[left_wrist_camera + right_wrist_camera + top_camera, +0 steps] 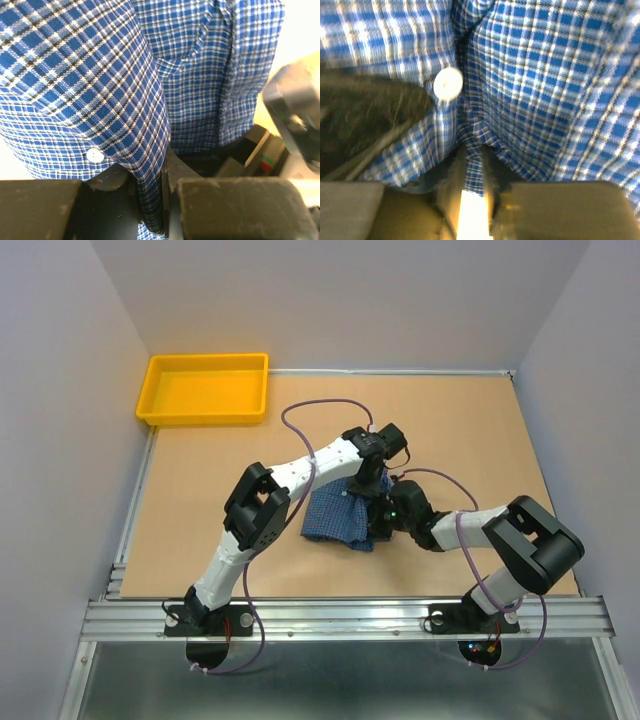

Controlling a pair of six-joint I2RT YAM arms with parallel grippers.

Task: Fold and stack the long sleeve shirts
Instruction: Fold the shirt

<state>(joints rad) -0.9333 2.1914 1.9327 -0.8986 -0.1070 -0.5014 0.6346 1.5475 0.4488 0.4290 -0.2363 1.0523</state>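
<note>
The left gripper [152,200] pinches a fold of the blue small-check cloth button-up shirt [335,515], which lies bunched at the middle of the tan table [200,500]. At the shirt's 3 o'clock edge the right gripper [472,170] clamps cloth too. Folding looks unfinished, with nothing stacked yet.

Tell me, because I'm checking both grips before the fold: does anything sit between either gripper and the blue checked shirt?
Nothing visible does. The left gripper has a fold of the shirt pinched between its fingers, and the right gripper has the cloth's edge running into its narrow gap, with no other object in between.
</note>
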